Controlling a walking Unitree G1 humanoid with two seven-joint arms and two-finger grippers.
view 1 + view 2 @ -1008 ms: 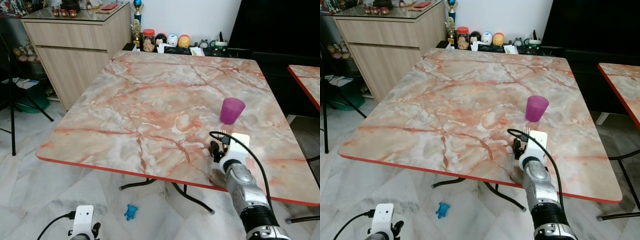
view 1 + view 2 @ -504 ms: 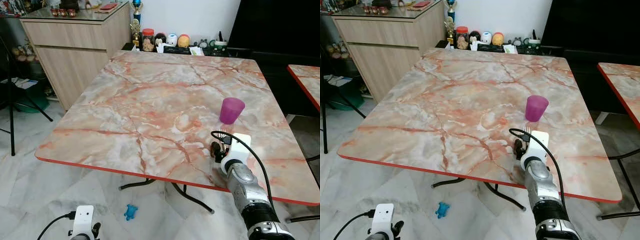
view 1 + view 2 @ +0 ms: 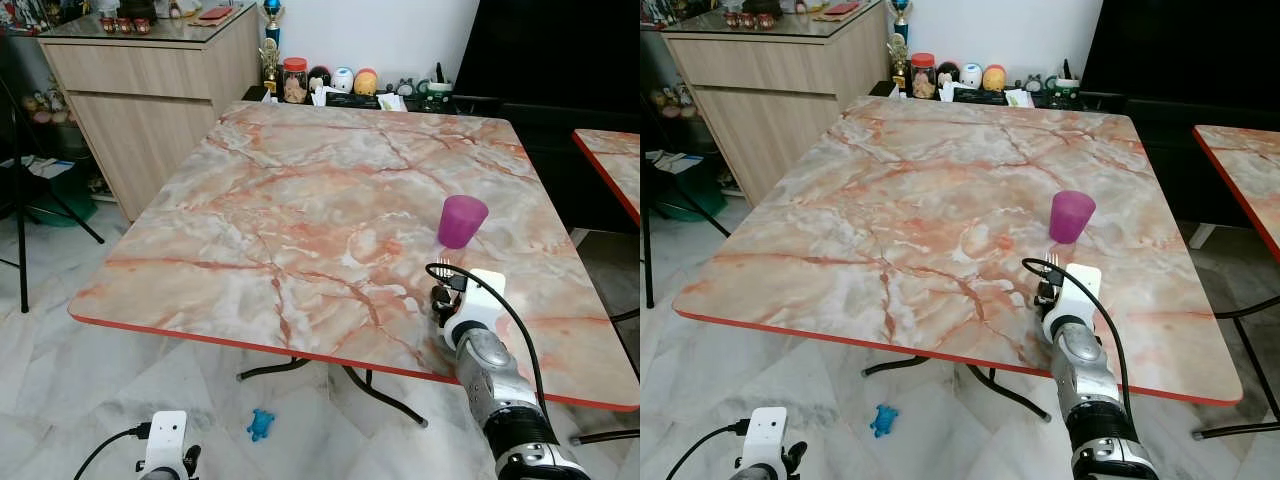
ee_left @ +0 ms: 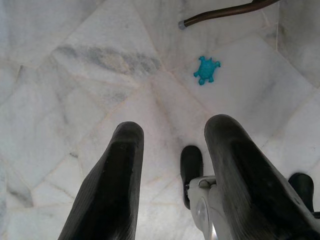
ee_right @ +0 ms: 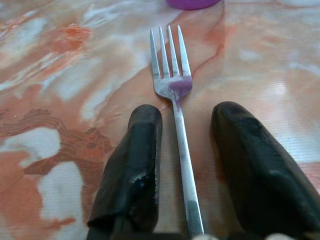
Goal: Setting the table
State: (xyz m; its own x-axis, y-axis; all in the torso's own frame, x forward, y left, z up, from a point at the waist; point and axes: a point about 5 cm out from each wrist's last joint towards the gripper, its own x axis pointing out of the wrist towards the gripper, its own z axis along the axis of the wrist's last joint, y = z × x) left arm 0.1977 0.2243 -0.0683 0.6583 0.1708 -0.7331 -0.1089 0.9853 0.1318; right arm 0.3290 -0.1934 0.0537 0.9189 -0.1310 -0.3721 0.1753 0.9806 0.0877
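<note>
Since 1 s ago, right gripper (image 3: pixel 440 296) edges slightly right on table (image 3: pixel 300 200); eye views: purple cup (image 3: pixel 462 221) stands just beyond; right wrist: fork (image 5: pixel 176 115) between open fingers, tines toward cup; left gripper (image 4: pixel 172 170) idle, open; fork placement unfinished.

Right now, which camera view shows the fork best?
The right wrist view: the fork lies on the marble table between the right gripper's open fingers, tines toward the purple cup. The eye views show just the tines past the wrist.
</note>
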